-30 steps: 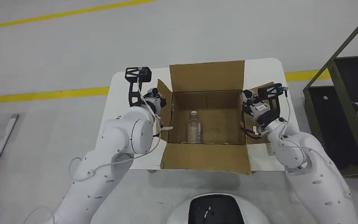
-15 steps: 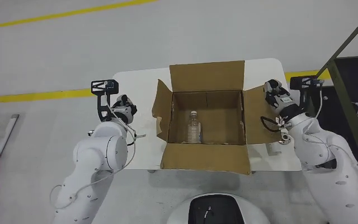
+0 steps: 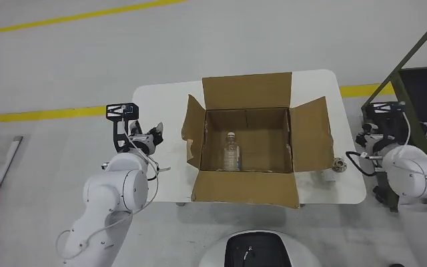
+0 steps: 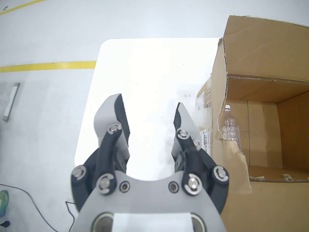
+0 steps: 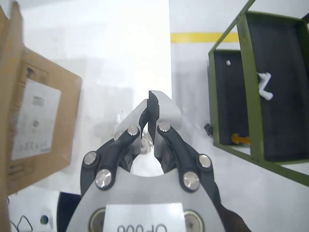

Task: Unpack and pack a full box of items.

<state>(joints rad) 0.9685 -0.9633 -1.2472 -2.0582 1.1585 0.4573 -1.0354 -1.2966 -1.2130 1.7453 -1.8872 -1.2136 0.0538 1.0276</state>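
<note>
On the white rounded table (image 3: 160, 100) stands one brown cardboard box (image 3: 247, 90), open, with all four flaps folded outward. Inside it lies one clear plastic bottle (image 3: 231, 150) on the box floor, left of the middle, with its cap toward the far wall. One small round object (image 3: 339, 163) sits on the table just beside the right flap; what it is I cannot tell.

Of the two grippers, the left gripper (image 4: 149, 102) hangs over the left part of the table, near the box but apart from it, with fingers spread and nothing between them. The right gripper (image 5: 151, 97) is beyond the right table edge, its fingers pressed together on nothing.

From the left wrist, the torn edge of the left flap and the bottle (image 4: 230, 126) behind it can be seen. From the right wrist, a white label is seen on the right outer side of the box, and one green metal rack (image 5: 251, 92) holding black trays
</note>
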